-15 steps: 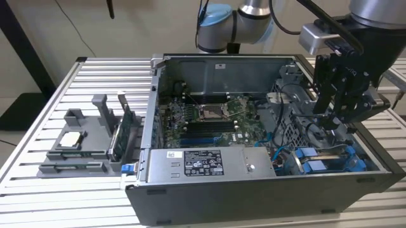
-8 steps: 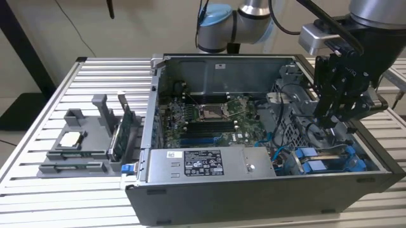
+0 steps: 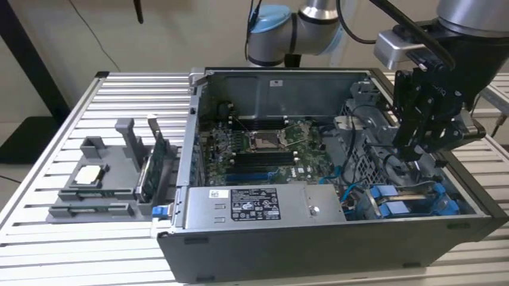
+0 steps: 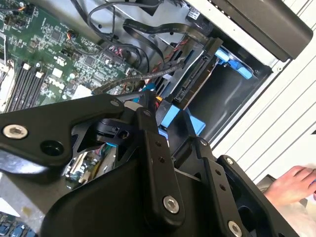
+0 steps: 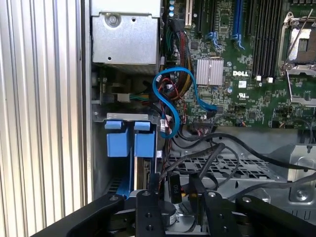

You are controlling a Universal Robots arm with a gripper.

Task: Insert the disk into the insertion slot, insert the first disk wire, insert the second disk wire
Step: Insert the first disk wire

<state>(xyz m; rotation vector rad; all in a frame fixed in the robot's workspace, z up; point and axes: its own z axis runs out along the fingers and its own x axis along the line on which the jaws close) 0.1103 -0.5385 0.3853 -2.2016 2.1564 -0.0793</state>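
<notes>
**While gripping a wire plug beside the drive bay**

While hanging low inside the open computer case [image 3: 263, 244], clamps narrow jaws of the gripper [image 3: 415, 156] on a black wire plug [image 5: 174, 185]. Just beyond, shows the disk [image 5: 144, 143] seated in the insertion slot [image 5: 101, 118], blue carrier tabs outward. Farther off, a looping blue cable [image 5: 165, 98], then the motherboard [image 5: 237, 59]. Farthest, a grey parts holder [image 3: 104, 179] on the slatted table [image 3: 47, 238].

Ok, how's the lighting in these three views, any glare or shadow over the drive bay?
Exterior view: even light, no glare; the black gripper reads dark near the insertion slot. Second wrist view: the slot's inside lies in shadow, the table is bright. First wrist view: table pale and bright, motherboard evenly lit.
</notes>
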